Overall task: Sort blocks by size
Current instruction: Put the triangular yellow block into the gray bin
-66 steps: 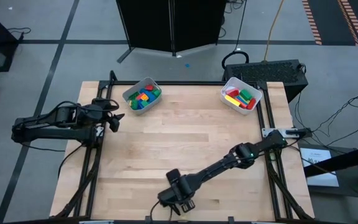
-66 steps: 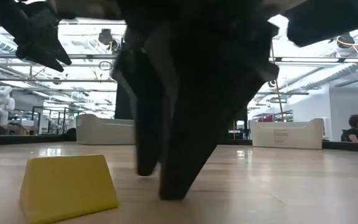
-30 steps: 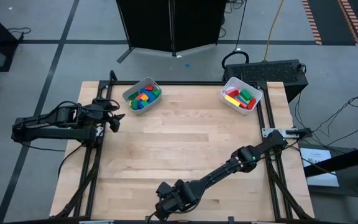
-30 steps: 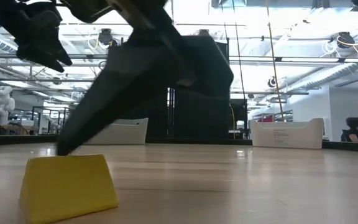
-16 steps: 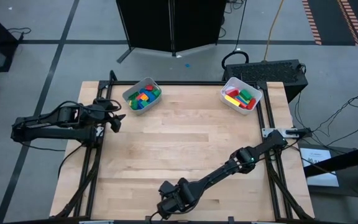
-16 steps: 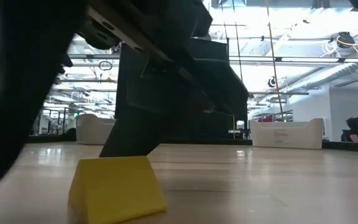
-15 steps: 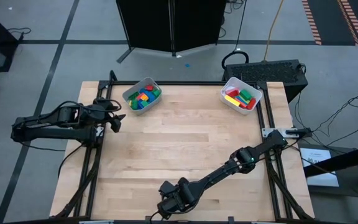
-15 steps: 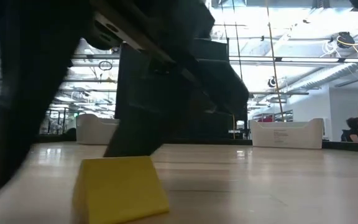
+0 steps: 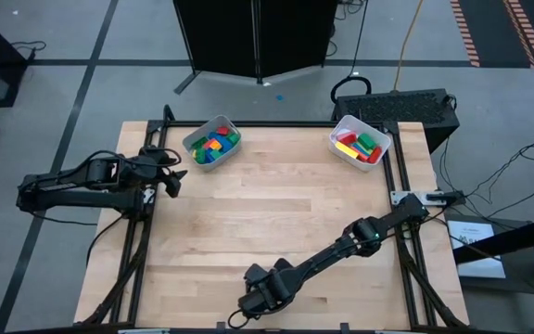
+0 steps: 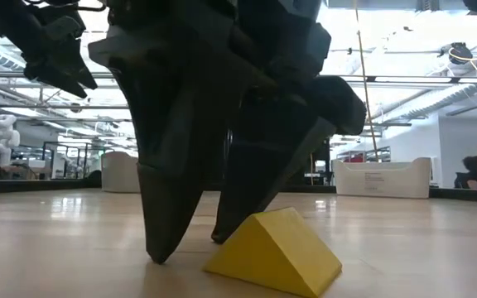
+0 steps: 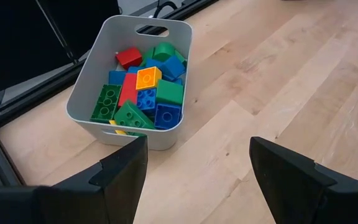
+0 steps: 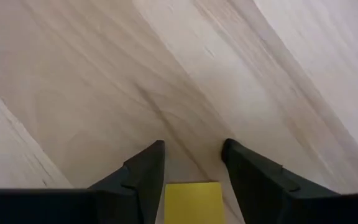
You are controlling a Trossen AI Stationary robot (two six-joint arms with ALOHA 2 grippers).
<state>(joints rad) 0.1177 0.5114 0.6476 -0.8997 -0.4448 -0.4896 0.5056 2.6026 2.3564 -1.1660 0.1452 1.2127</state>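
Yellow block (image 10: 273, 252) sits on the wooden surface (image 9: 276, 213) at its near edge between my right tool's (image 12: 192, 163) parted fingers, not visibly gripped, while my left tool (image 11: 194, 163) hangs wide open by the far-left bin (image 11: 98, 74) of blocks (image 11: 145, 93).

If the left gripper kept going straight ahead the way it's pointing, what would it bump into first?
Probably the bare table beside the white bin full of blocks. The left gripper, open, points down at it, past the bin's side, though the depth is hard to judge.

Yellow block (image 10: 273, 251), pale wooden table (image 10: 421, 248)
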